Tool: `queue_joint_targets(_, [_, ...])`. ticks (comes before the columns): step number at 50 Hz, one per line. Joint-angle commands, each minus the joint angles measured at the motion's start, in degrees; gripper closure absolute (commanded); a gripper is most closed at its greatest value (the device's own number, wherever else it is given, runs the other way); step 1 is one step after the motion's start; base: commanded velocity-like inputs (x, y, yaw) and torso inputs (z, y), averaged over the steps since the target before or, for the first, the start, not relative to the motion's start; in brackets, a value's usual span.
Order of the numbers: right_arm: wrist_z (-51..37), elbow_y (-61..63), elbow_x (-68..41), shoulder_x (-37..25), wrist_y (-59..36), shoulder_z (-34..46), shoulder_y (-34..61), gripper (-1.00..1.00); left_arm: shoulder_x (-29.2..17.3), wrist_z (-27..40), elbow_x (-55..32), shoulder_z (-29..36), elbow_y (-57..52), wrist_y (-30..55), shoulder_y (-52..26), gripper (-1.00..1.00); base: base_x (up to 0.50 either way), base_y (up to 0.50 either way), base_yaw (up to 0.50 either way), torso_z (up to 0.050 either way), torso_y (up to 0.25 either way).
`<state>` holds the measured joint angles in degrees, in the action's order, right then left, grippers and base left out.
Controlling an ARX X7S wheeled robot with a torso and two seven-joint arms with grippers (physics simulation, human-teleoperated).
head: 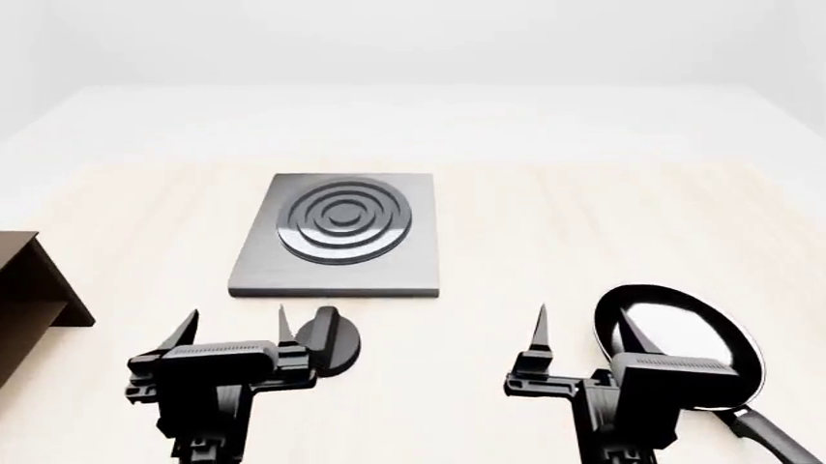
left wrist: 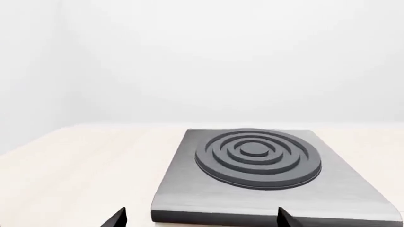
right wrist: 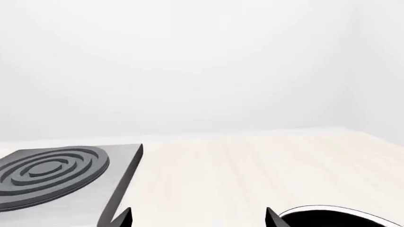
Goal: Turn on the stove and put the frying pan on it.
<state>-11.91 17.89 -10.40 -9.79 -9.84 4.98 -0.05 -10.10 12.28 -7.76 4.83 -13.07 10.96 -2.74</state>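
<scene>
The stove [head: 339, 237] is a flat grey slab with dark burner rings, lying mid-table; it also shows in the left wrist view [left wrist: 259, 170] and the right wrist view [right wrist: 57, 175]. Its black round knob [head: 329, 340] lies in front of it, beside my left gripper's right finger. The frying pan [head: 678, 343], black with a glossy inside, lies at the right, handle pointing toward me; its rim shows in the right wrist view [right wrist: 334, 216]. My left gripper [head: 239, 324] is open and empty short of the stove. My right gripper [head: 581, 329] is open and empty, its right finger over the pan's left rim.
A brown wooden shelf [head: 33, 290] stands at the left edge of the pale wooden table [head: 543, 222]. White walls lie beyond the table's far edge.
</scene>
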Motion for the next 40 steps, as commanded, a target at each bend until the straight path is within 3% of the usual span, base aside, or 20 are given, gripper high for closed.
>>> queue_joint_targets(1, [-0.28,-0.46,-0.14,-0.50,0.14,0.59,0.09,-1.00,-0.30,1.58,0.67,-1.36,7.91,-2.69,-3.05,-1.00,0.00,0.00,0.00,0.000,0.000])
queue_joint_targets(24, [-0.99,-0.82,-0.78,-1.23,0.01,1.36,0.12,-1.00,0.49,3.75,4.24,0.62,30.37,-10.03,-9.01,-1.00,0.00,0.00,0.00,0.000,0.000])
queue_joint_targets(40, [-1.57,-1.40,-1.32,-2.02,0.57,2.34,0.16,-1.00,1.61,2.82,4.85,3.99,30.68,-9.70,-8.64,-1.00,0.00,0.00,0.00,0.000,0.000])
